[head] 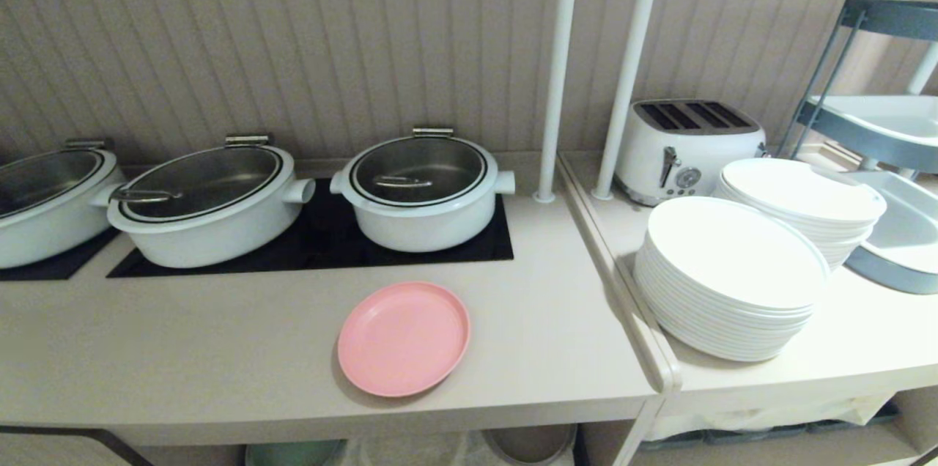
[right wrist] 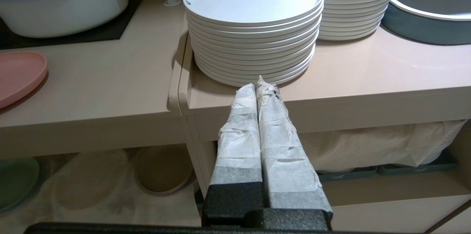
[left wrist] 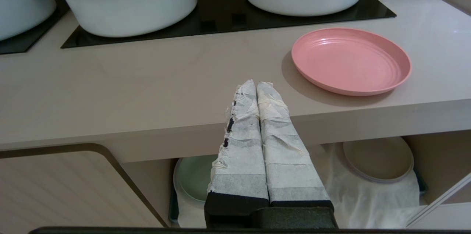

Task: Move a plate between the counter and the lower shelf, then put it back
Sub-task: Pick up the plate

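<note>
Counter (left wrist: pixel 147 90) — plate (left wrist: pixel 350 60) beside left claw (left wrist: pixel 256 84)

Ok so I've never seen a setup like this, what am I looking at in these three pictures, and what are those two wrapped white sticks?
It is a two-armed robot at a kitchen counter. One picture is taken from its head, looking down. The other two come from cameras on its wrists, and the wrapped sticks are its fingers. The left gripper and the right gripper are both shut and hold nothing. On the counter lie a pink plate, white pots on a black hob, two stacks of white plates and a toaster. Below, a cloth-lined shelf holds a green plate and a beige plate.
</note>
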Controlling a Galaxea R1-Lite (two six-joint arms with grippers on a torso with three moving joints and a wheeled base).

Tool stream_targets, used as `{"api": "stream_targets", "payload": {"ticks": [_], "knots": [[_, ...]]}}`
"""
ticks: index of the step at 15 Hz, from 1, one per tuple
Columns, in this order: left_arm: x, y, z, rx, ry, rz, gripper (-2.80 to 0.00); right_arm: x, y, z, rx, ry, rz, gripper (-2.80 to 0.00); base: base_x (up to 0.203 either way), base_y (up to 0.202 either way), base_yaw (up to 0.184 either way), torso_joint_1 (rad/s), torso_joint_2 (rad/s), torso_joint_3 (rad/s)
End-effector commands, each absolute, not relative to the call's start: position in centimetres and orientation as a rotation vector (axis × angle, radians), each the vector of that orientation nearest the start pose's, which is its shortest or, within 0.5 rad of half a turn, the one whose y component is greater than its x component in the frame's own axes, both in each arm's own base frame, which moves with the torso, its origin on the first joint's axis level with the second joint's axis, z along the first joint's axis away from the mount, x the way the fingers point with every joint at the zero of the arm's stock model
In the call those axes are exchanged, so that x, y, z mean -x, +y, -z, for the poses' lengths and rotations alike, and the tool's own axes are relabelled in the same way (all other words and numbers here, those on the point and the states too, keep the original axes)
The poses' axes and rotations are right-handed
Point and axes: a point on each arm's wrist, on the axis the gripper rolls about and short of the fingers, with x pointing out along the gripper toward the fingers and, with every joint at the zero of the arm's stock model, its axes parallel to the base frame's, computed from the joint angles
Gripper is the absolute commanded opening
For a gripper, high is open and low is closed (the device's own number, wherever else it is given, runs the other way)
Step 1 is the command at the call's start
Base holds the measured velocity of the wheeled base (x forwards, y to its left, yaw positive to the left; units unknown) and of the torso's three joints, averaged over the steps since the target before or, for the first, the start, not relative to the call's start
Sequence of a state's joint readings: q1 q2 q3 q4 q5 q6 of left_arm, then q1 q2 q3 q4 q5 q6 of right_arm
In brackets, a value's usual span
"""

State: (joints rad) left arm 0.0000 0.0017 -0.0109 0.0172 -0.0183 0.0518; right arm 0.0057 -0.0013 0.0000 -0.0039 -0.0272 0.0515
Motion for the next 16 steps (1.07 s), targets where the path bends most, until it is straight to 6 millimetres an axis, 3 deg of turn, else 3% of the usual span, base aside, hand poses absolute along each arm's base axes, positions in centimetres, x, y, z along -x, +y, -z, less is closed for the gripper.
{"api": "stream_targets", "payload": {"ticks": [1,16], "knots": [[2.35,-0.04,-7.68,-0.052,0.007,0.017,-2.8,2.28,-0.08,-7.6,-0.052,-0.005,0.021,-2.8,0.0,0.0,0.0,0.0,0.0,0.0],[2.36,-0.03,-7.67,-0.052,0.006,0.015,-2.8,2.28,-0.08,-7.6,-0.052,-0.005,0.021,-2.8,0.0,0.0,0.0,0.0,0.0,0.0]]}}
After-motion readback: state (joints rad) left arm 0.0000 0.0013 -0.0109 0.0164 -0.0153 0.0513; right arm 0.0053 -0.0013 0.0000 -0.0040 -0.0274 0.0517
